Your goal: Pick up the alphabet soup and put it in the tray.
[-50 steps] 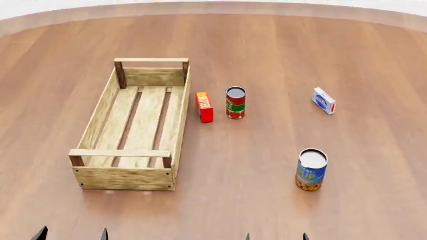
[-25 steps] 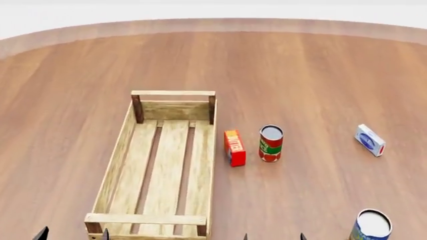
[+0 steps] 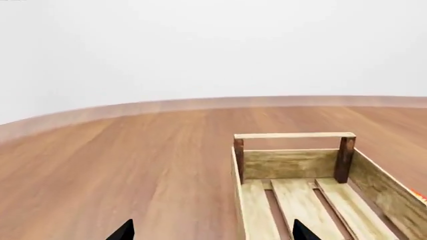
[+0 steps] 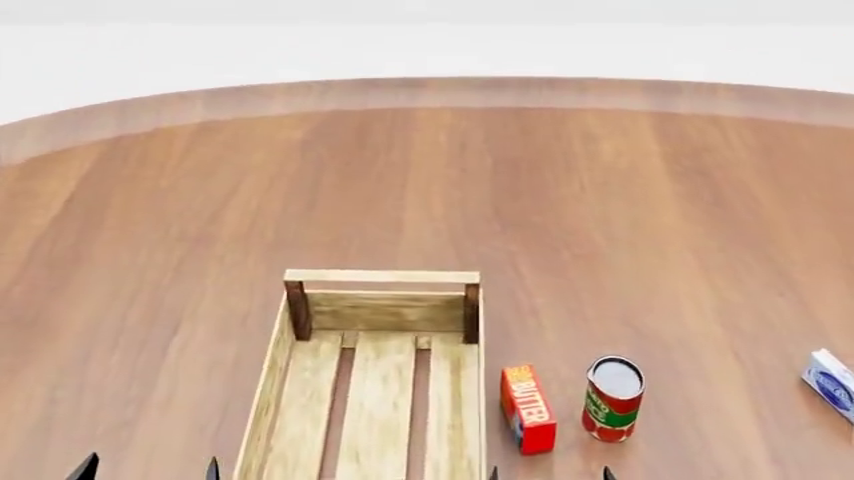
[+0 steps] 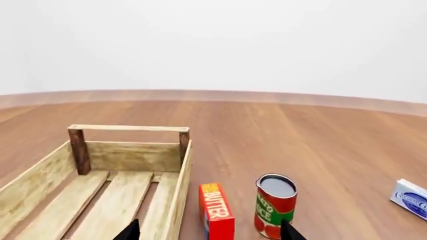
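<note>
The alphabet soup can is out of view in all current frames. The tray [image 4: 380, 300], a light-wood slatted crate with darker corner posts, lies at the lower middle of the head view; it also shows in the left wrist view [image 3: 290, 162] and the right wrist view [image 5: 130, 155]. It is empty. My left gripper [image 4: 147, 468] is open, its black fingertips wide apart at the bottom edge, left of the tray. My right gripper [image 4: 550, 472] is open and empty, its tips at the bottom edge near the tray's right side.
A red butter box [image 4: 529, 408] stands right of the tray, also in the right wrist view [image 5: 217, 215]. A red-and-green can [image 4: 614, 398] stands beside it, also in the right wrist view [image 5: 275, 205]. A small blue-and-white box [image 4: 833, 384] lies at the far right.
The head view has tilted upward: the tray, butter box and red-and-green can have slid down the frame, and the alphabet soup can has dropped out of view. Gripper tips stay at the bottom edge.
</note>
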You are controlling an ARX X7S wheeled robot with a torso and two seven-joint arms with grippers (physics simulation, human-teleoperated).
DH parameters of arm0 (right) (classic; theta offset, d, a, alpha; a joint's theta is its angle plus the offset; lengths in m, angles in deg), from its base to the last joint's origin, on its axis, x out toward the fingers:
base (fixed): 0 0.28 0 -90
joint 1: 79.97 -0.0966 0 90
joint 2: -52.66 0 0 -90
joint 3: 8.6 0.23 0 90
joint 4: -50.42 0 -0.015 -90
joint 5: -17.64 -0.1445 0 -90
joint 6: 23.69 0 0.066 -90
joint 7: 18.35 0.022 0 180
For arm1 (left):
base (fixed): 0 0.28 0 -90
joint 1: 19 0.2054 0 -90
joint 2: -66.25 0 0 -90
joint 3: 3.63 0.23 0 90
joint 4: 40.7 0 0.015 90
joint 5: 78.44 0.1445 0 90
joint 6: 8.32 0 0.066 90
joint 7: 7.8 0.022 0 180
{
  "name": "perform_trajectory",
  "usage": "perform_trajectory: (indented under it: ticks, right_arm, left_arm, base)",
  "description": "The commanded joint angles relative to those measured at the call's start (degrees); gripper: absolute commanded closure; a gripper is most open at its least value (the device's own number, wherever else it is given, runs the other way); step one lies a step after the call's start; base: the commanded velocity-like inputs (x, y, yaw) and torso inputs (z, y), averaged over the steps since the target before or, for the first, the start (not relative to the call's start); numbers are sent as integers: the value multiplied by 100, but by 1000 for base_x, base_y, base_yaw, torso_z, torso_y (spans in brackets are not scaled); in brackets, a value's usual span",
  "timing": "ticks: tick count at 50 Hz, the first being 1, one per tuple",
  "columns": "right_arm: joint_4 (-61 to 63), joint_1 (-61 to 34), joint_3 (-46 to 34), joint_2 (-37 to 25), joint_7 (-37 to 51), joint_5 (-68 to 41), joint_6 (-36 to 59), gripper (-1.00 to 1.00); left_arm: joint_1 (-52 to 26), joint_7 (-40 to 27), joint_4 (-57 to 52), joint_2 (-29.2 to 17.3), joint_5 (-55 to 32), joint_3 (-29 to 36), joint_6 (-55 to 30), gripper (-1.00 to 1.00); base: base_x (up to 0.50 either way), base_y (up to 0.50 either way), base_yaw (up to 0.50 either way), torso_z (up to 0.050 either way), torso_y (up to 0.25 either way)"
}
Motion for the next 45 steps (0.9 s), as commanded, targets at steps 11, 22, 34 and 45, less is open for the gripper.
perform_trajectory:
  ticks: [11,22,34,45]
  right_arm:
    - [23,9,-74,-102,108,-205,46,-100]
    - [1263,-74,105,-389,210,-1023,2357,-100]
    - [3465,-60,775,-1303,183,-2209,5266,-100]
    - [4107,164,1670,-1739,110,-3024,6339,-100]
  left_arm:
    - [15,-138,-10,-112,-82,140,43,-100]
    - [-12,-205,31,-148,-193,138,29,-100]
    - [5,-236,-1,-191,-273,198,18,-100]
    - [6,-277,26,-222,-301,262,41,-100]
  base:
    - [319,43,0,0,0]
    - [0,0,0,0,0]
    - [0,0,0,0,0]
    - [0,0,0,0,0]
